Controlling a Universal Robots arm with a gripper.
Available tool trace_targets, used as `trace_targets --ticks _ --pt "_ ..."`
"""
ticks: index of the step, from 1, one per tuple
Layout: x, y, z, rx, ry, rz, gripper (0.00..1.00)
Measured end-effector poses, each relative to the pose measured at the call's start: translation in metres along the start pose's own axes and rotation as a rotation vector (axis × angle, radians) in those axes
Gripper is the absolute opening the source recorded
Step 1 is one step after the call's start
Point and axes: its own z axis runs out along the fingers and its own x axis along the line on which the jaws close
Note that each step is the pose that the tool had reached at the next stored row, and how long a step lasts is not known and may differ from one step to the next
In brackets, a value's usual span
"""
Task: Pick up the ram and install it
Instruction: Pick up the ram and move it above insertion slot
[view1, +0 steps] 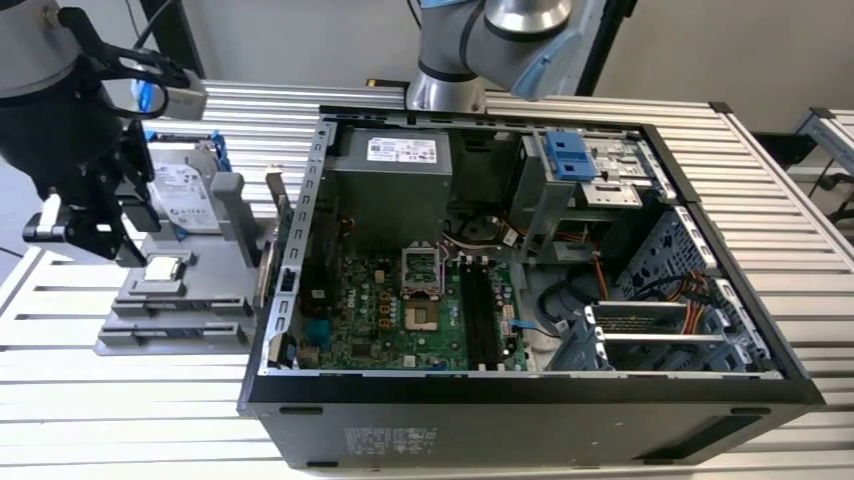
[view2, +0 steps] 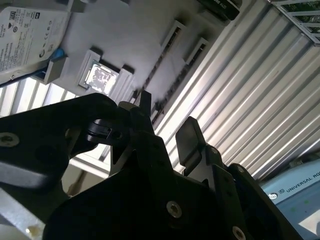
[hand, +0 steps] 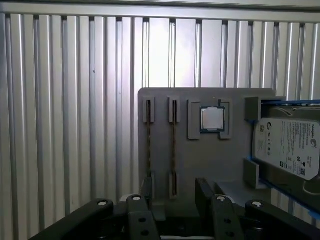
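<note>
Hovering claw (hand: 174, 184), spread wide, above ram (hand: 174, 142)

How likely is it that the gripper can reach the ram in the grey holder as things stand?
Probably yes. In the first wrist view the gripper hangs over the grey holder with jaws open, the ram on edge in its slot is uncovered, and nothing lies between them.

The gray holder (hand: 210, 160) carries two ram sticks (hand: 148, 145), one processor chip (hand: 212, 119) and one hard drive (hand: 287, 147). One computer case (view1: 534, 420) stands open.
</note>
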Motion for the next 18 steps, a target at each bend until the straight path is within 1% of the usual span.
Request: trace_targets --ticks 8,18 --pt "0.0009 0.0001 0.0145 0.0004 0.0000 0.000 1.00" --pt "0.0055 0.0001 0.0326 0.0003 0.0000 0.000 1.00"
